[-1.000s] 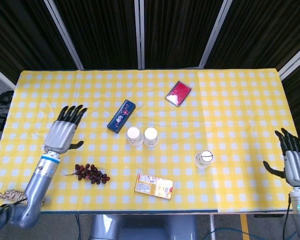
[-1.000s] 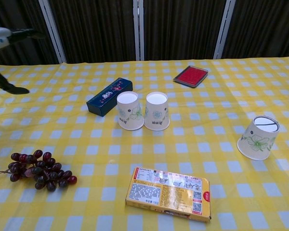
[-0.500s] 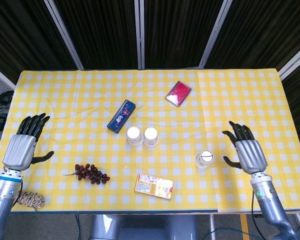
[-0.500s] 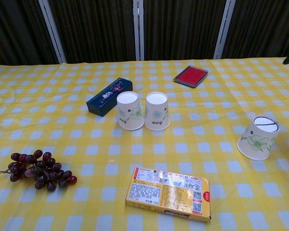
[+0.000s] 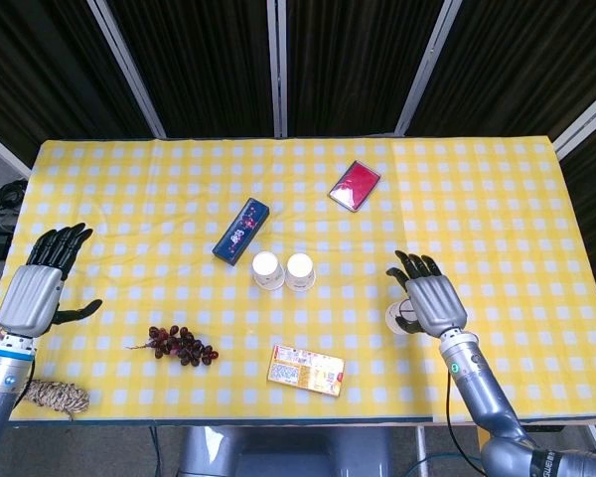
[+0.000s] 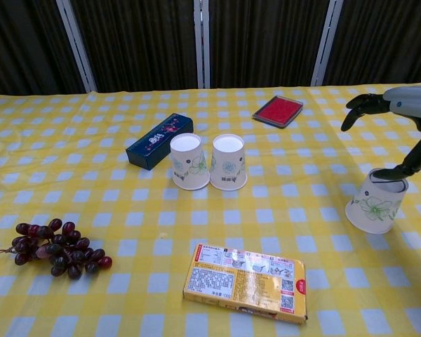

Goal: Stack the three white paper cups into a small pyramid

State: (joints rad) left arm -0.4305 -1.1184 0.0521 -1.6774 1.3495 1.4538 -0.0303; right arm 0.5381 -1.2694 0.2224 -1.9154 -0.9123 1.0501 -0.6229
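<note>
Though two stand together, three cups (image 6: 207, 162).

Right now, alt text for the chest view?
The right hand, fingers spread, hovers above a lone upside-down paper cup. Two more upside-down cups stand side by side mid-table, near a blue box, grapes and a snack packet.

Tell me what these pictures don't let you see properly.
- Head view: the right hand covers most of the lone paper cup.
- Chest view: the frame edge cuts off the right hand; the left hand is missing altogether.
- Both views: print on the orange packet is too small to read.
</note>
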